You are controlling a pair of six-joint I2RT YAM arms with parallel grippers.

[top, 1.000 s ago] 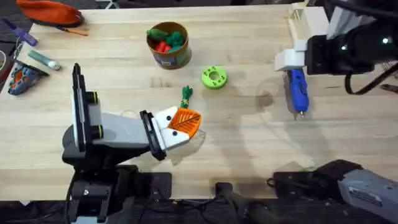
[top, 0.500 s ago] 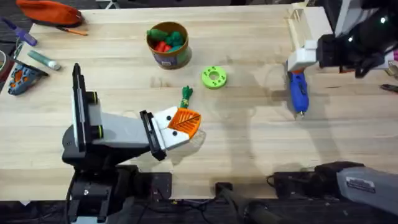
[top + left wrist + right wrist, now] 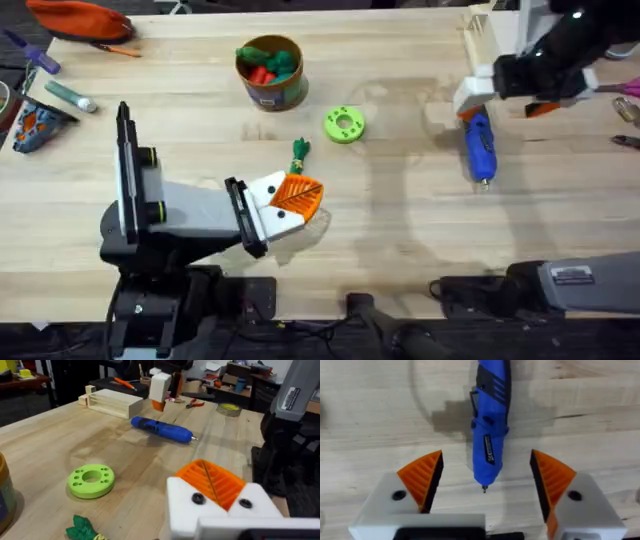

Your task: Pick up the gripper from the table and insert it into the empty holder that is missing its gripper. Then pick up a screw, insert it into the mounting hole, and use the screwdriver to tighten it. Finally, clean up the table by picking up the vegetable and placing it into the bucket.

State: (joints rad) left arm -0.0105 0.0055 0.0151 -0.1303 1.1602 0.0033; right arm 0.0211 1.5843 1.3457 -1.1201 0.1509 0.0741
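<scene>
Two arms, overhead: the right gripper (image 3: 478, 92) hovers at the screwdriver (image 3: 480, 146) rear end. Left gripper (image 3: 292, 200) sits well apart, jaws closed. Right wrist: jaws spread wide, fingers (image 3: 422, 477) straddling the screwdriver (image 3: 490, 425) untouched.

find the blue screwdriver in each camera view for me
Overhead: the screwdriver lies at the table's right side, just below the right gripper.
Left wrist: it lies across the table, in front of the wooden box.
Right wrist: it lies between the open orange-padded fingers.
Shared landmark: the screwdriver's metal tip.
</scene>
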